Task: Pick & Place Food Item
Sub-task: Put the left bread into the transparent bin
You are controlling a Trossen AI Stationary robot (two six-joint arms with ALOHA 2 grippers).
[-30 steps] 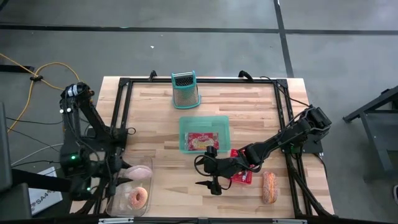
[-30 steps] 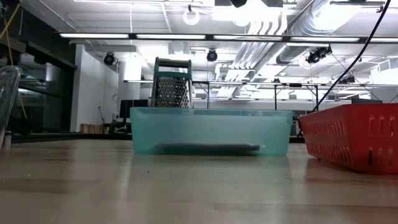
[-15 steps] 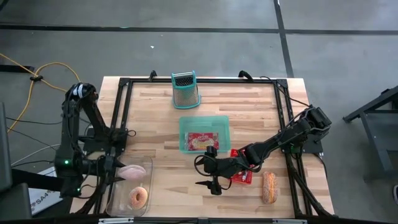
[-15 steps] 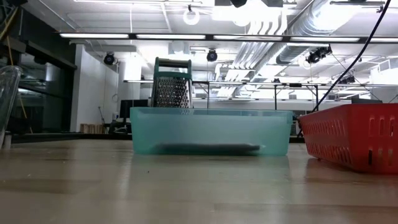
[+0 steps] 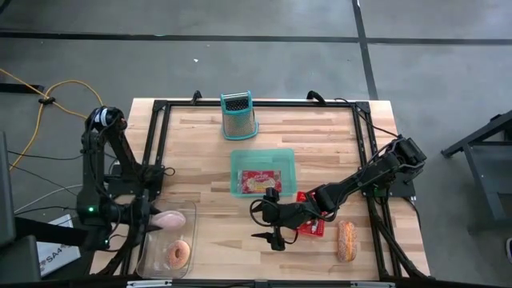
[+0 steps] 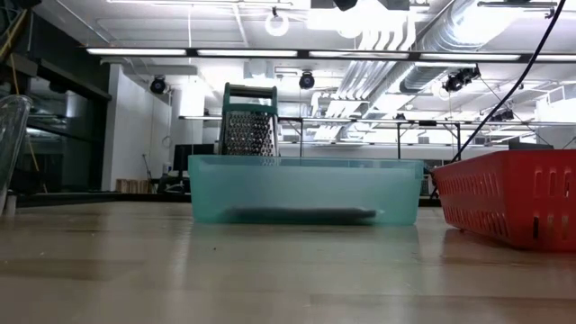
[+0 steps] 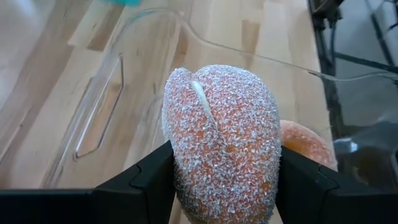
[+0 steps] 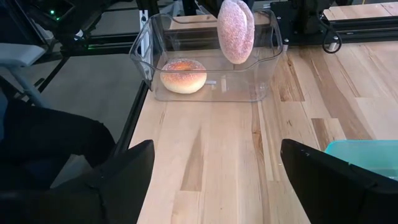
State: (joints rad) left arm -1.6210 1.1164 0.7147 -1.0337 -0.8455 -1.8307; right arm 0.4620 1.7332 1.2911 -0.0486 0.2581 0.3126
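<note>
A pink sugar-coated pastry (image 7: 221, 143) hangs over the far part of a clear plastic container (image 5: 157, 258) at the table's near left corner, with my left gripper (image 5: 154, 218) shut on it. A ring donut (image 5: 178, 254) lies on the container's floor. In the right wrist view the pastry (image 8: 236, 30) hangs over the container's rim (image 8: 211, 56), with the ring donut (image 8: 183, 73) below it. My right gripper (image 5: 267, 216) stands open above the table's middle near part, holding nothing. My left gripper pinches the sugar-coated pastry between its two fingers (image 7: 149, 180), one on each broad side of its near end (image 7: 186, 186). The fingers come from the table's left, slanting down. The pastry juts out past the fingers, lifted clear above the container.
A teal bin (image 5: 262, 171) with a red packet stands at mid table, and a box grater (image 5: 238, 114) behind it. A red basket (image 5: 312, 218) lies under my right arm. Another long pastry (image 5: 346, 240) lies at the near right.
My left gripper has swung a little toward the table's left edge and sunk toward the clear container, carrying the pastry with it. The pastry stays in the hold, now lower over the container.
</note>
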